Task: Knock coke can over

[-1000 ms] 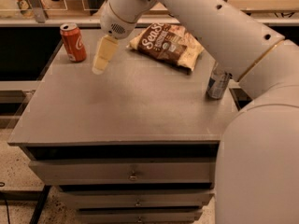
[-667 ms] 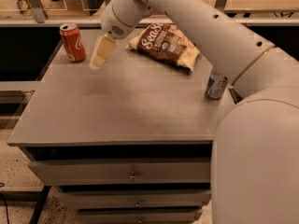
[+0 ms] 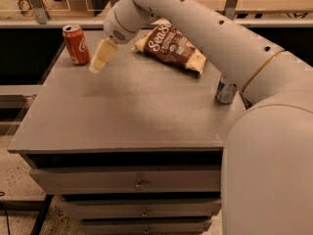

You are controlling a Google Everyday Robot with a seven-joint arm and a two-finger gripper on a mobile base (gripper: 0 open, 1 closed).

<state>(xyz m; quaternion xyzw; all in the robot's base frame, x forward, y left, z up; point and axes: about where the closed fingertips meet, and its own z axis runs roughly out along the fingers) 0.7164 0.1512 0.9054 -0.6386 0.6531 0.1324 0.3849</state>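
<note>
Grey drawers sit beneath the flat-topped bench [image 3: 137, 116]. At its 11 o'clock corner the coke can [image 3: 76, 44] stands upright, silver top up. Just beside it, toward the can's 4 o'clock, the pale claw [image 3: 100, 60] hangs tilted over the bench, apart from the can; whether it is open or closed I cannot tell, and nothing shows in its grip. A brown snack bag [image 3: 171, 48] lies near 12 o'clock. One slim silver-and-blue can [image 3: 226, 89] stands at 3 o'clock, partly behind the white arm [image 3: 220, 38].
</note>
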